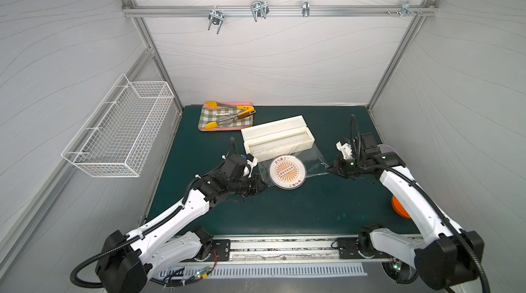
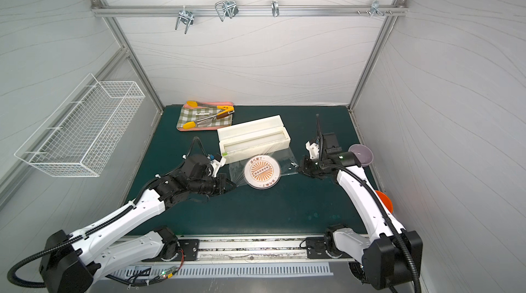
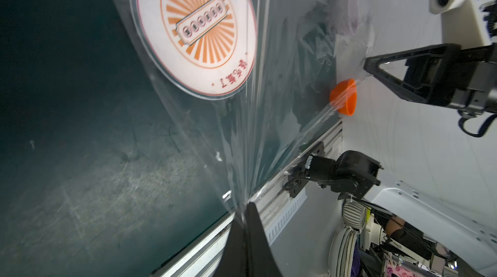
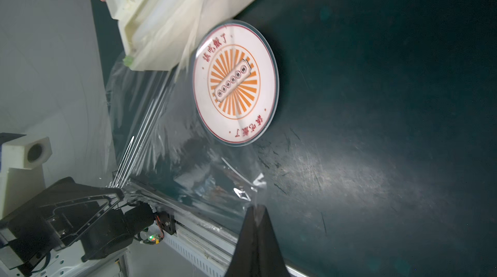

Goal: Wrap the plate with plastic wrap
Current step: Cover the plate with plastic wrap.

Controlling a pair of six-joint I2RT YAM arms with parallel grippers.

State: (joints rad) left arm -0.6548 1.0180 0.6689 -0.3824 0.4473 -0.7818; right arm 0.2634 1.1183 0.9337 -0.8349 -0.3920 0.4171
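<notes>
The plate (image 1: 287, 173) (image 2: 262, 171), white with an orange sunburst, lies flat on the green mat just in front of the cream dispenser box (image 1: 277, 138) (image 2: 253, 138). Plastic wrap (image 1: 316, 160) (image 2: 290, 160) runs from the box out over most of the plate. My left gripper (image 1: 265, 185) (image 3: 246, 205) is shut on the film's left corner. At the right corner my right gripper (image 1: 327, 167) (image 4: 255, 208) is shut on the film. Both wrist views show the plate (image 3: 196, 28) (image 4: 236, 82) through the stretched, creased wrap (image 3: 269, 114) (image 4: 166, 133).
A green-checked tray (image 1: 226, 116) with tongs sits at the back left of the mat. A white wire basket (image 1: 119, 129) hangs on the left wall. An orange bowl (image 1: 398, 206) and a pale purple bowl (image 2: 361, 154) stand by the right edge, behind my right arm.
</notes>
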